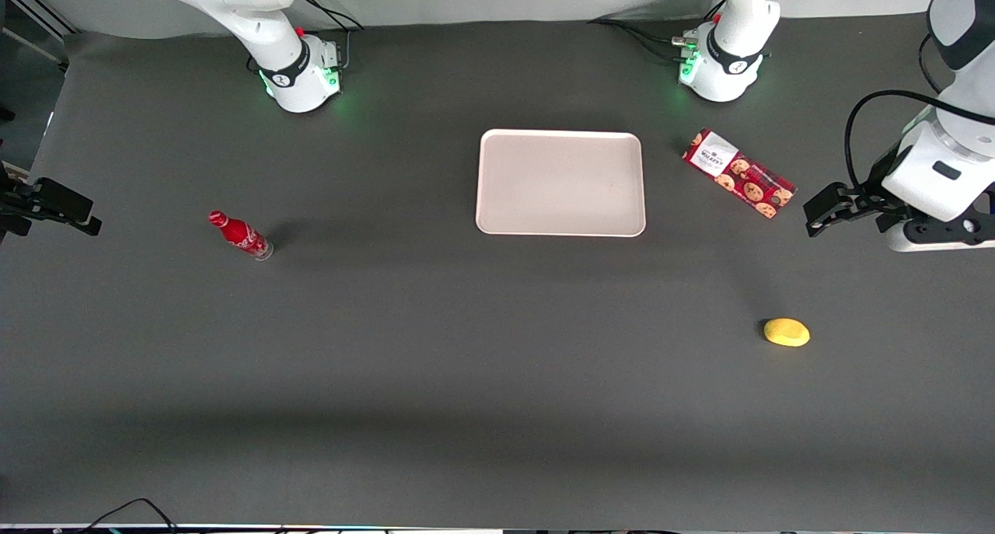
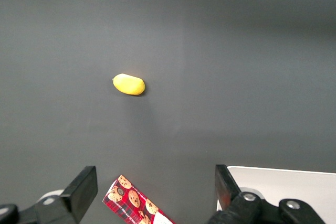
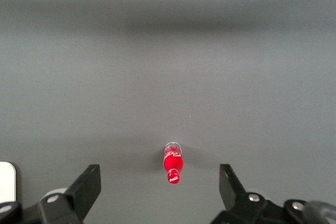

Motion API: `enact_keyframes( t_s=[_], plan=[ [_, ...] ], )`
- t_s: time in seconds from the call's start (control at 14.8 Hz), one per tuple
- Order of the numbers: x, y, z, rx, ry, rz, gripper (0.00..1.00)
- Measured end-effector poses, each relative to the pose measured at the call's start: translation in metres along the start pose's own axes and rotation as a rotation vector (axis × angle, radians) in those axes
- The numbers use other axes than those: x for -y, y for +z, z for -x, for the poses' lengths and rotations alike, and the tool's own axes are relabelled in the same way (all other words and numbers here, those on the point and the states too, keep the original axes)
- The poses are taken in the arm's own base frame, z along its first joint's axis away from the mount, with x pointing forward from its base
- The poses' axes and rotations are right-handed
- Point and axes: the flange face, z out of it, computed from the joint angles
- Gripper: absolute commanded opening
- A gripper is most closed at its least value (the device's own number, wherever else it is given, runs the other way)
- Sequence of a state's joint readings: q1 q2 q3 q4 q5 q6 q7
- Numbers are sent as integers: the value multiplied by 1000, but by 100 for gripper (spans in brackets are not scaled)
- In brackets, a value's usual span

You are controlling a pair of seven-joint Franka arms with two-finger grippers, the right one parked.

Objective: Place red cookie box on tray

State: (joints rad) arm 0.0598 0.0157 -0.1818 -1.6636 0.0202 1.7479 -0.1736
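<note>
I hold the gripper (image 1: 812,215) above the table, fingers spread and empty, just beside the red cookie box (image 1: 739,173). The box lies flat and skewed on the table, between gripper and tray (image 1: 561,183), touching neither. Risk: a descent not turned to match the skew would set the fingers on the box corners and push it instead of clamping. The white label's lettering is too small to read reliably

Dark-red cookie box (image 1: 739,173) flat on table beside empty pale tray (image 1: 560,182), apart, angled.
</note>
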Motion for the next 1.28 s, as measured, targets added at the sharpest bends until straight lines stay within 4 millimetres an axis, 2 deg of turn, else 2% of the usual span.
enact_keyframes(
  t_s=[0.74,1.01,1.28],
  plan=[
    [0,8,-3,12,0,0,100],
    [-13,7,0,15,21,1,100],
    [-11,14,6,71,-74,-13,100]
  ],
)
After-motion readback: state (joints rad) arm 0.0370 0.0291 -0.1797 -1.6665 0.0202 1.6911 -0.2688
